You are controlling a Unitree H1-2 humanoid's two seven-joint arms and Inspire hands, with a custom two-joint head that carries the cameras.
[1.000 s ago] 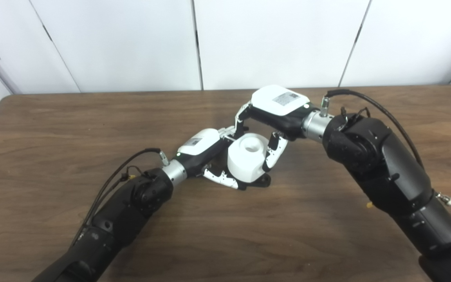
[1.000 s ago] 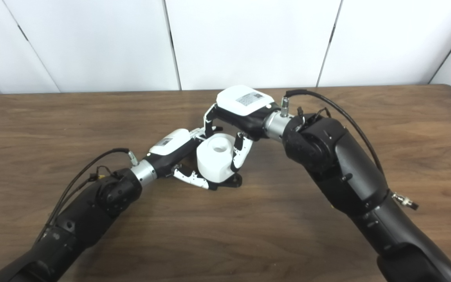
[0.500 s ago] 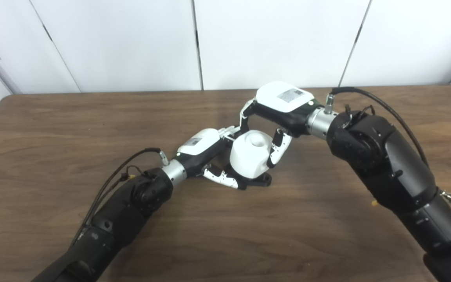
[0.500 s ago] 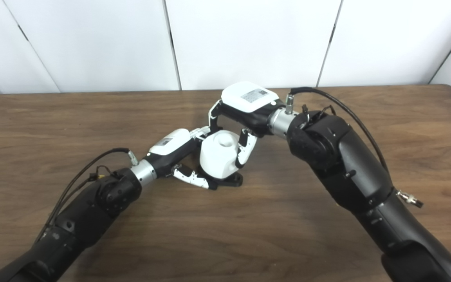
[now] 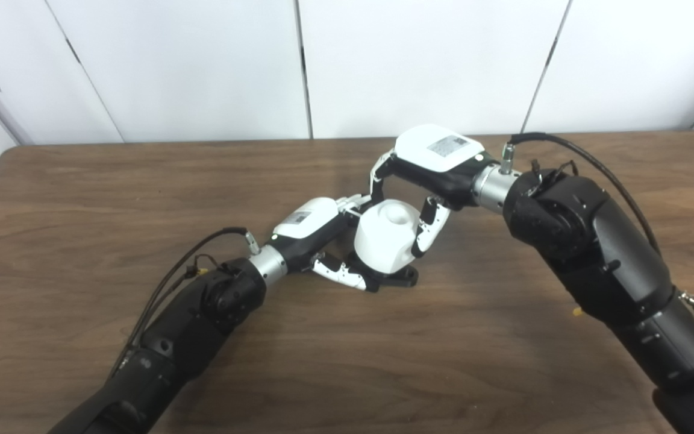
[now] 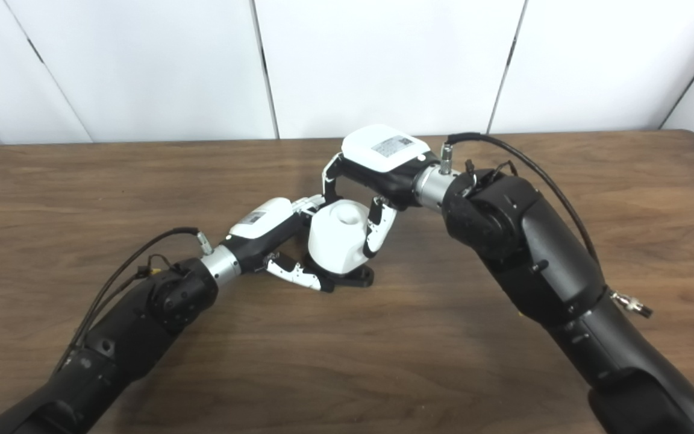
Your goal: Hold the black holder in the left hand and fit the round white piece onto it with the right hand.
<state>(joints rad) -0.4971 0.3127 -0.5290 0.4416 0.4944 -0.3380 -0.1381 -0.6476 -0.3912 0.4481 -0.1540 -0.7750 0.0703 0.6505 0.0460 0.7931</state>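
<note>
The round white piece (image 5: 387, 239) has a hole in its top and sits tilted over the black holder (image 5: 401, 278), which rests on the wooden table (image 5: 82, 193). My left hand (image 5: 323, 235) is shut on the black holder from the left, fingers low around its base. My right hand (image 5: 425, 175) comes from above and the right and is shut on the round white piece, with fingers on its far side and its right side. The joint between piece and holder is mostly hidden by the piece.
White wall panels (image 5: 202, 66) stand behind the table's far edge. A black cable (image 5: 172, 271) loops off the left wrist and another (image 5: 570, 157) off the right wrist.
My right hand rose a little and shifted right, lifting and tilting the white piece, so more of the black holder shows beneath it. My left hand has stayed in place.
</note>
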